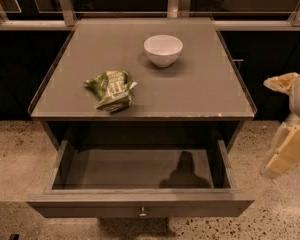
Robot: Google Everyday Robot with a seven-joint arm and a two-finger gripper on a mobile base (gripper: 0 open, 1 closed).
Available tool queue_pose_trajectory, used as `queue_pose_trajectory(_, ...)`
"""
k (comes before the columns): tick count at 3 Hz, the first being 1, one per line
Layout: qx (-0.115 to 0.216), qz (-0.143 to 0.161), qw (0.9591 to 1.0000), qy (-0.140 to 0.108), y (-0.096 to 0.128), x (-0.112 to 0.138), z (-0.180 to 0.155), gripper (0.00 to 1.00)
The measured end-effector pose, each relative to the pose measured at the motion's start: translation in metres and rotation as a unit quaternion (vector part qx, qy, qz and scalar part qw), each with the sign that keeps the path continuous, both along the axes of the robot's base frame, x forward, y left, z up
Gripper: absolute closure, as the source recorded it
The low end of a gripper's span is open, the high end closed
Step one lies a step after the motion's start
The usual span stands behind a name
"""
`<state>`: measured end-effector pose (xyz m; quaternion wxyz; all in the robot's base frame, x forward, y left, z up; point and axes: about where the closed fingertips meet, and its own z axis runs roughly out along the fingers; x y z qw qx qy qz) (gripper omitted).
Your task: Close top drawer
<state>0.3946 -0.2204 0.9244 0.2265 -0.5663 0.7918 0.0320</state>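
The top drawer (140, 204) is pulled wide open below the grey cabinet top (200, 91). It is a shallow, empty box with a small round metal knob (143, 213) at the centre of its front. My gripper (286, 151) is at the right edge of the camera view, beside the cabinet's right side and higher than the drawer, apart from it. Its pale fingers (282, 156) point down and left, and it holds nothing I can see. The arm's shadow falls inside the drawer.
A white bowl (163, 49) stands at the back of the cabinet top. A green snack bag (111, 88) lies at the front left. A metal railing (65, 4) and dark cabinets run behind. Speckled floor (15, 159) surrounds the cabinet.
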Motion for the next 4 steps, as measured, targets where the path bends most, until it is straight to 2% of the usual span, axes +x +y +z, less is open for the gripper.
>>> queue_pose_trajectory(1, 0.007, -0.001, 1.0000, 0.002, 0.0014, -0.0029, -0.0029, 0.15)
queue_pose_trajectory(4, 0.011, 0.000, 0.9999, -0.004, 0.0032, -0.0097, -0.0096, 0.85)
